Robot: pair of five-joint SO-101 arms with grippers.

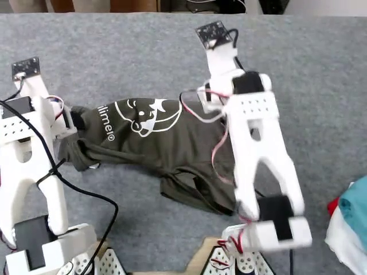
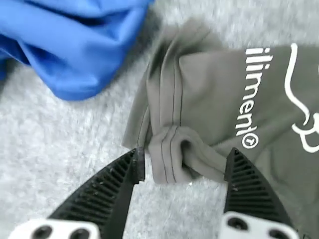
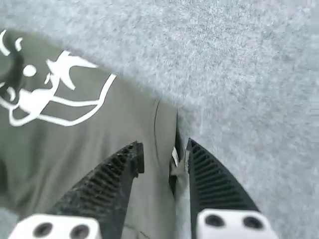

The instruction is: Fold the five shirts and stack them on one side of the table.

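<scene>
Overhead, an olive shirt (image 1: 166, 143) lies at the middle of the grey bench (image 1: 114, 51), with an arm at its 9 o'clock and 3 o'clock ends. An uneven pull would likely wad it further. It looks rumpled, white print up.

Left wrist view: the left end effector (image 2: 184, 162) is spread astride a bunched corner, with a blue shirt (image 2: 75, 45) near.

Right wrist view: the right end effector (image 3: 164, 149) is narrowly spread over the hem.

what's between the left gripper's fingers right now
A bunched hem of the olive shirt sits between the open fingers of the left gripper. The left wrist view shows it.
</scene>
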